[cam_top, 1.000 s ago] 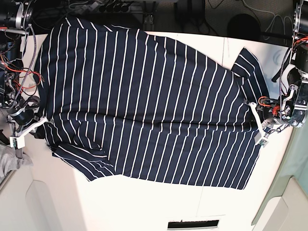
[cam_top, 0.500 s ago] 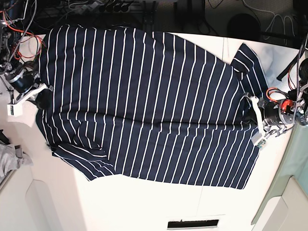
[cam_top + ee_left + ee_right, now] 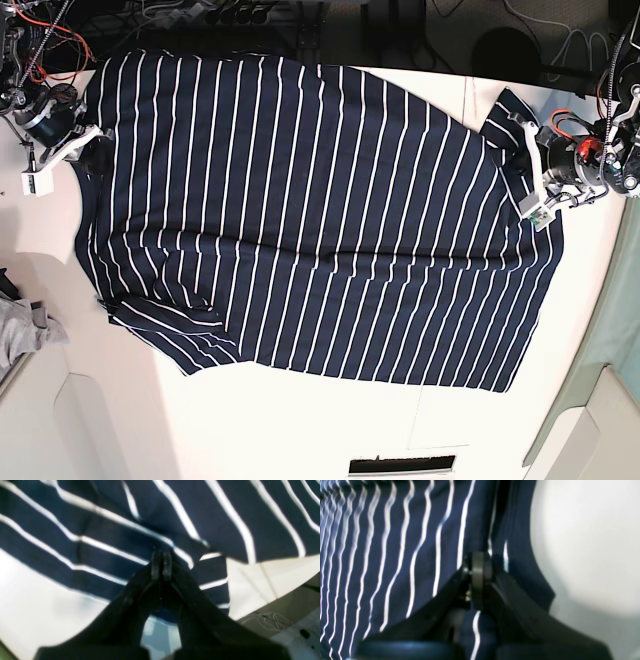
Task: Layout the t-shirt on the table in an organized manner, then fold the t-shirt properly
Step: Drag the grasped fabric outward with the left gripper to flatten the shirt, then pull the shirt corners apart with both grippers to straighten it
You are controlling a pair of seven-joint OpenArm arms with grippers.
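Both grippers are dragging the t-shirt (image 3: 310, 210) toward 12 o'clock since 1 second ago. Left gripper (image 3: 530, 180) and right gripper (image 3: 62, 152) are pinching its 2 opposite edges, fingers closed on fabric, probably stretching it flat across the table (image 3: 300, 420).

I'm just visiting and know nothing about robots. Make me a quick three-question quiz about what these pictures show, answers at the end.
1. True or false: the t-shirt is folded into a neat small square on the table.
2. What does the left gripper pinch: (a) striped fabric, (b) a cable, (c) nothing?
3. What lies at the base view's left edge, apart from the shirt?

Key
1. False: it lies spread out, one sleeve doubled over.
2. (a): its jaws are closed on the shirt's edge, as is the right gripper.
3. A small grey cloth.
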